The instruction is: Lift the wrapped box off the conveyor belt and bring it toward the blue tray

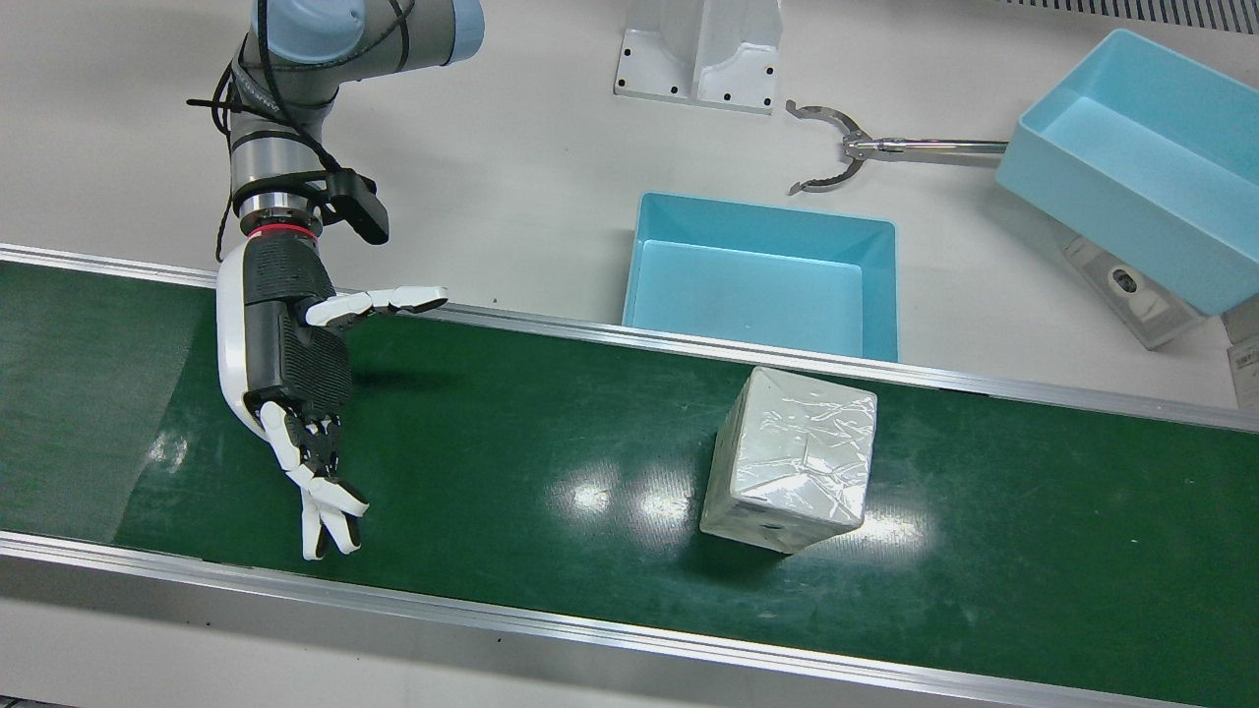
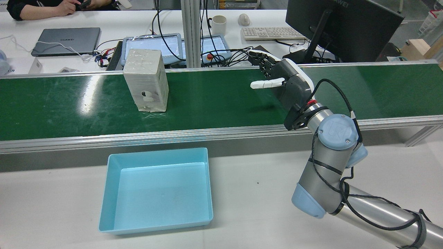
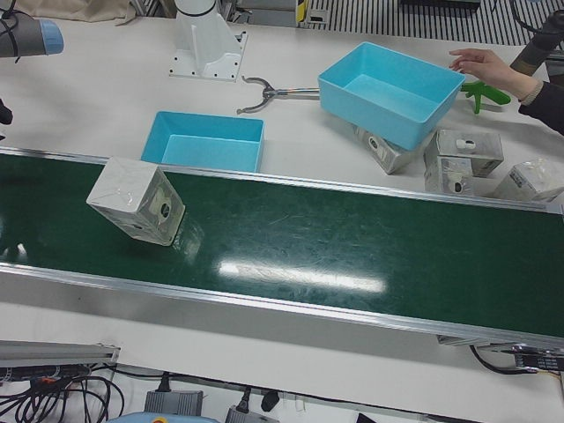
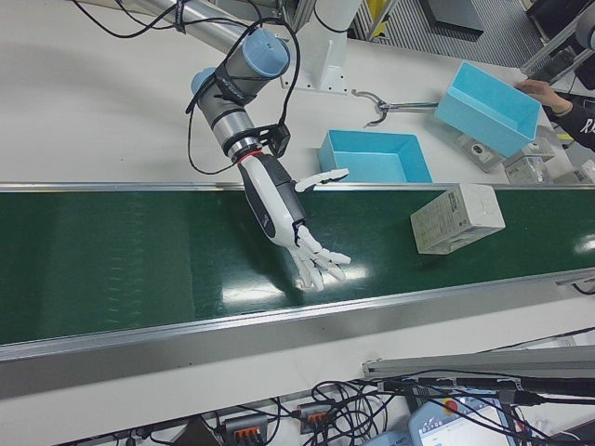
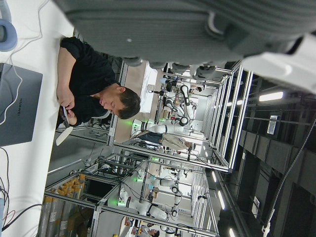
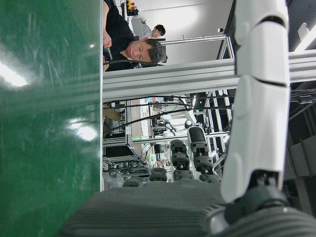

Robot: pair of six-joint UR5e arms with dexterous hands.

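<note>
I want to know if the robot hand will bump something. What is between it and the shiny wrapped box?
Nothing: in the front view, only bare green conveyor belt lies between the open right hand and the wrapped box.

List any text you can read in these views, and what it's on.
"HUAWEI": lid of the grey laptop on the desk beyond the belt.
"UR": round cap on the right arm's joint, partly legible.
Paper label at the front view's right edge: too small to read.
Nothing legible on the wrapped box.
</note>
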